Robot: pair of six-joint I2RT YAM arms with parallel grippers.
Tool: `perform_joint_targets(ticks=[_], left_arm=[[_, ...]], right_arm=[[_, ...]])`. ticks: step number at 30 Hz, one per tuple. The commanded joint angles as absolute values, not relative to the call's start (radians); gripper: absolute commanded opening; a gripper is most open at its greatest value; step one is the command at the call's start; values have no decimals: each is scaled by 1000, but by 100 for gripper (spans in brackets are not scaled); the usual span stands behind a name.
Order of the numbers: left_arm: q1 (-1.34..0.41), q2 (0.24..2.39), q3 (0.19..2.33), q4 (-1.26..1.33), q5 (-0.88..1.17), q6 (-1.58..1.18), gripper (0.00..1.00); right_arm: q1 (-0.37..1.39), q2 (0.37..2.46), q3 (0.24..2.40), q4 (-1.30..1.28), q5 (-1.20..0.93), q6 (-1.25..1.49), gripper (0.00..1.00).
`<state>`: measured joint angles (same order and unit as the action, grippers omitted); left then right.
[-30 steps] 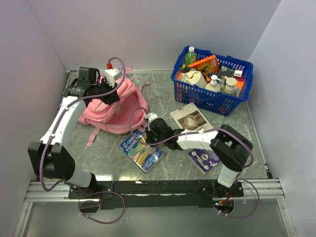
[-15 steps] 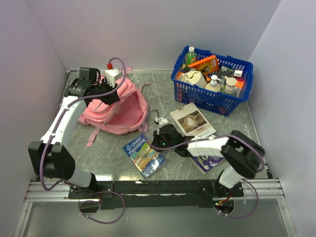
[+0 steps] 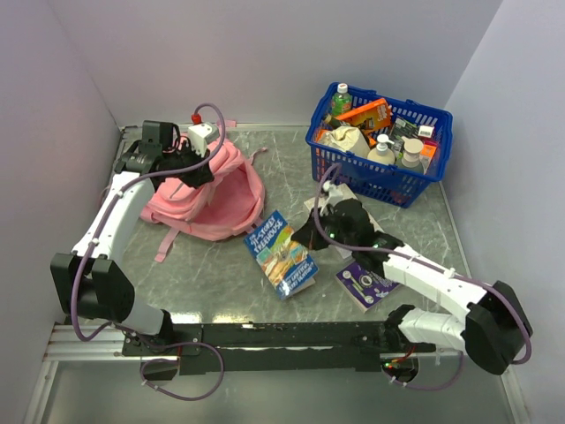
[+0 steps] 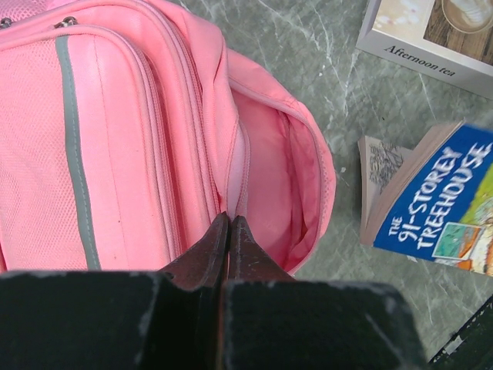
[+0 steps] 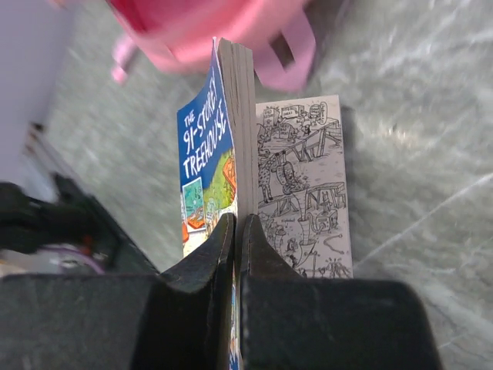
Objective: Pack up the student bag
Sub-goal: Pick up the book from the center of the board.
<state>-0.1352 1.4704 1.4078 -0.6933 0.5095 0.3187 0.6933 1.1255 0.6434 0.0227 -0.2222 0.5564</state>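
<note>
Pink student bag (image 4: 115,146) in left gripper (image 4: 229,220)

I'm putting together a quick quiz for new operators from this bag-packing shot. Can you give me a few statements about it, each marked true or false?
1. The right pincer is shut on the Treehouse book. True.
2. The student bag is zipped closed. False: its main compartment gapes open, with the left pincer shut on its rim.
3. The blue basket is empty. False: it holds bottles and an orange box, among other things.
4. The Afternoon tea book lies on the table, outside the student bag. True.
</note>
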Motion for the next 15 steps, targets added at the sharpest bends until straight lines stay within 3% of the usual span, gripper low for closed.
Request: perform_joint_targets(ticks=[1,9,15], left_arm=[[-137,1436,1413,-638,537,318,1],[-153,1414,1411,-666,564,305,1],[-216,1350,1427,-690,580,279,1]], right_arm=[[622,1089,778,86,-360,646,0],[561,1209,988,75,-377,698,0],[552,1423,1149,-29,-315,773,0]])
